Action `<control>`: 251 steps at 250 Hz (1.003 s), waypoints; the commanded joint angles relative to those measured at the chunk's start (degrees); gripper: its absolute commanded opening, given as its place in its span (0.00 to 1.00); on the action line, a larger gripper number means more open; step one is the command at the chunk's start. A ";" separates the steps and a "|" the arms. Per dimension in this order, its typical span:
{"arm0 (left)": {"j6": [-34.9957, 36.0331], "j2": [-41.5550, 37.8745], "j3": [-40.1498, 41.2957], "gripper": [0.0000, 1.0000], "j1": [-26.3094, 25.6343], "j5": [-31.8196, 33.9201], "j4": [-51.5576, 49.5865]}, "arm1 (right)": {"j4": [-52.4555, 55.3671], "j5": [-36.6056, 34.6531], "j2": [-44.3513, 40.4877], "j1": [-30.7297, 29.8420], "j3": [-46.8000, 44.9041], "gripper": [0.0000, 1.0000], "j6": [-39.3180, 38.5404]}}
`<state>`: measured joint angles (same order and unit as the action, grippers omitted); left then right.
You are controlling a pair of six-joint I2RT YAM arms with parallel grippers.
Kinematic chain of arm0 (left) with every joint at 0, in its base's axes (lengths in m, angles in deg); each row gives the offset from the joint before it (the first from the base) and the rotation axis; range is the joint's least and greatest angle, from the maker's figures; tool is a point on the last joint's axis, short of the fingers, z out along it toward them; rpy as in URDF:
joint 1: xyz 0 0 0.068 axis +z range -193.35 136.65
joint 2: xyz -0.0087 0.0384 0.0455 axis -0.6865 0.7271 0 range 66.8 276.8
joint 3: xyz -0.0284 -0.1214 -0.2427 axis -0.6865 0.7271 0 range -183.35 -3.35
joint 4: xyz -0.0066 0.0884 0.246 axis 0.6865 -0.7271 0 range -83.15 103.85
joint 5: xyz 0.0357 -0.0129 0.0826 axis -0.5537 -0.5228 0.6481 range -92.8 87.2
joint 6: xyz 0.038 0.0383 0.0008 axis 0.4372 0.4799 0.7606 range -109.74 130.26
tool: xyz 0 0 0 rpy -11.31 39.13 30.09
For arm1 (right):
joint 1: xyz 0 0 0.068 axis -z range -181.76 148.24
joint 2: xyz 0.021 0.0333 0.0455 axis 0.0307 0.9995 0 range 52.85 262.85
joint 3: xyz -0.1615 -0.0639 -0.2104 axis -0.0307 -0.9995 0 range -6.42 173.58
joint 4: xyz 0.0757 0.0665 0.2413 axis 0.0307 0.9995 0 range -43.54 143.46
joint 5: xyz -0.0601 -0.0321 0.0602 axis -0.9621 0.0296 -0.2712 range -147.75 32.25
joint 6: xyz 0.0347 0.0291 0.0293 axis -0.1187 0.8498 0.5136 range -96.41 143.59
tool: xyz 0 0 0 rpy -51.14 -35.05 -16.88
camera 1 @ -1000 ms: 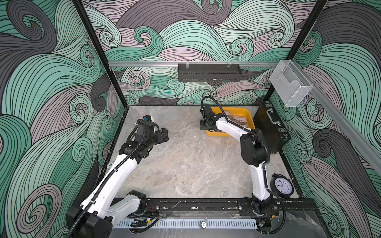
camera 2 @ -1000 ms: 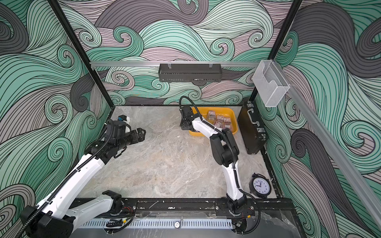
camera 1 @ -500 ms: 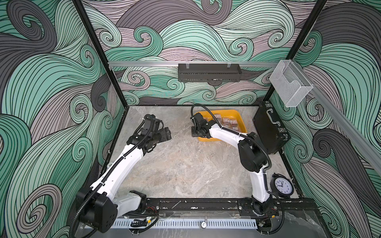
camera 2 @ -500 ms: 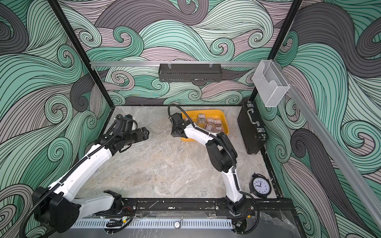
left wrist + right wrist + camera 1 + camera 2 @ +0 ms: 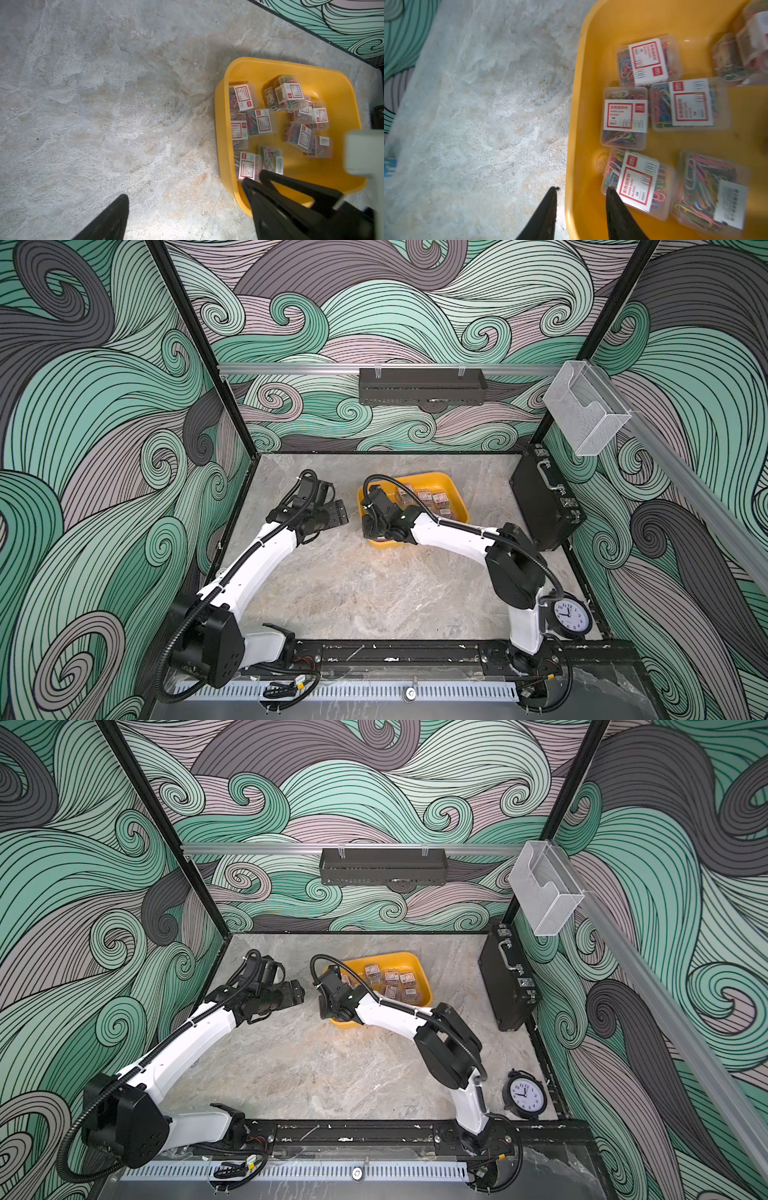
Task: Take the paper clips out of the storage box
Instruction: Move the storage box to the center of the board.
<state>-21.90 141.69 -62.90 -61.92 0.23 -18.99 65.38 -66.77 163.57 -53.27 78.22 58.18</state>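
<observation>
Moved since a second ago: the storage box (image 5: pixel 432 479), dragged left and nearer, away from the briefcase (image 5: pixel 540 506), by the right gripper (image 5: pixel 374 533). The left gripper (image 5: pixel 338 512) has swung in just left of it. Judgement: the box now lies within reach of both arms, and unloading is not yet begun.

Top views: both show one storage box, one briefcase, one clock (image 5: pixel 524 1094) and two arms. The paper clips (image 5: pixel 392 979) all lie inside the box, with none on the table (image 5: pixel 332 1073).

Left wrist: the left jaws stand wide apart and empty, over bare table beside the box's left wall (image 5: pixel 222 145). I count eleven clear boxes of clips (image 5: pixel 259 122). Several overlap, so the count is approximate.

Right wrist: the right jaws are slightly parted and straddle the box's left wall (image 5: pixel 577 124), with one finger outside and one inside. A sliver of table shows between the outer finger and the rim, so the wall is not clamped. The inner tip sits at the corner of the nearest clip box, though I cannot tell whether it touches. Five whole boxes (image 5: pixel 625 118) are visible and more are cut off at the edge.
</observation>
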 commanded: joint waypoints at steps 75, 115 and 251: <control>1.62 15.94 -9.97 0.74 -1.62 -7.17 0.98 | 0.09 -2.67 -27.93 9.60 -20.03 0.54 -4.12; 2.07 23.14 -14.83 0.69 -2.73 -5.75 -0.20 | 3.05 -3.65 -36.83 14.32 -26.88 0.56 -5.65; 6.44 32.90 -20.96 0.22 -6.10 -1.15 -4.86 | 4.38 -2.50 -42.46 18.94 -31.94 0.54 -6.38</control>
<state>-18.23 173.58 -82.11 -67.52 -2.77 -20.50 68.59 -69.30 119.99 -34.73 45.83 52.52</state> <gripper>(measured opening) 0.259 0.542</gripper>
